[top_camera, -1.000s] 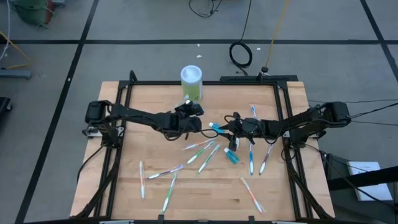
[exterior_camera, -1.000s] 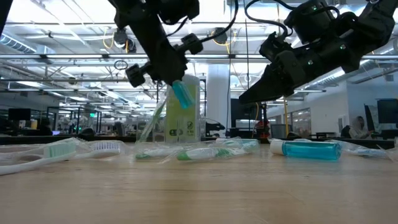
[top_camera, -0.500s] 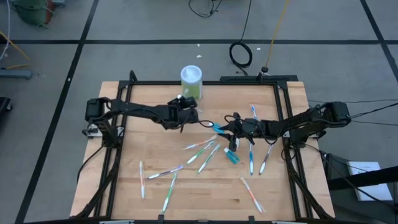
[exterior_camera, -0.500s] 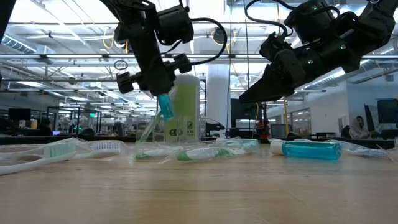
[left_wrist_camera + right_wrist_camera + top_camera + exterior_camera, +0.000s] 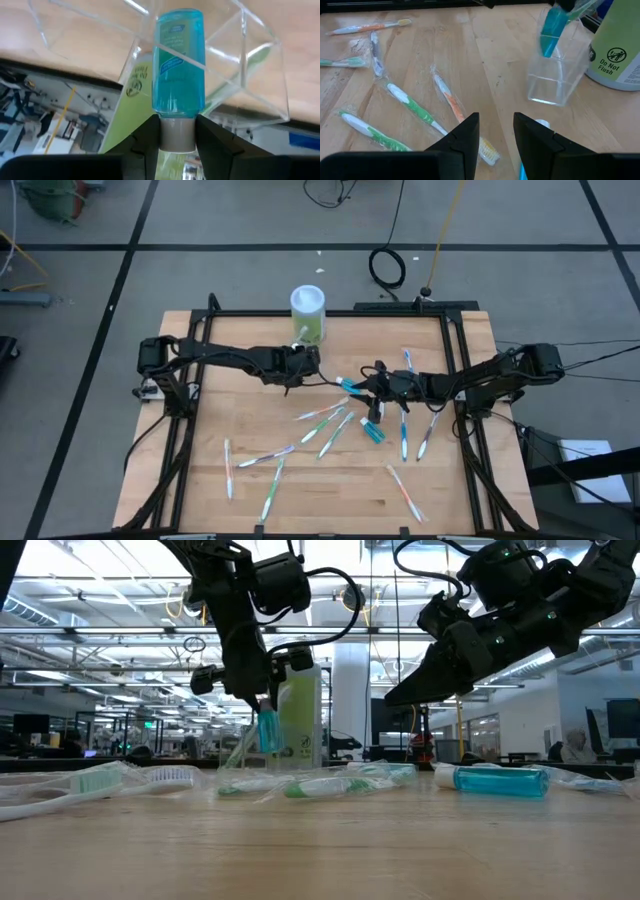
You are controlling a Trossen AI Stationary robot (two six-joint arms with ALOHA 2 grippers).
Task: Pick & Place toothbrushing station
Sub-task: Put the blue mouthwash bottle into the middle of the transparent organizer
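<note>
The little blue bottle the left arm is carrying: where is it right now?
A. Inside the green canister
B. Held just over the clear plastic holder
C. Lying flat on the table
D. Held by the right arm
B: the left gripper clamps the blue bottle by its cap, just above the clear holder, beside the green canister.

My two slim black jointed arms trail looping black cables, ending in flat matte-black fingers (image 5: 465,140)
</note>
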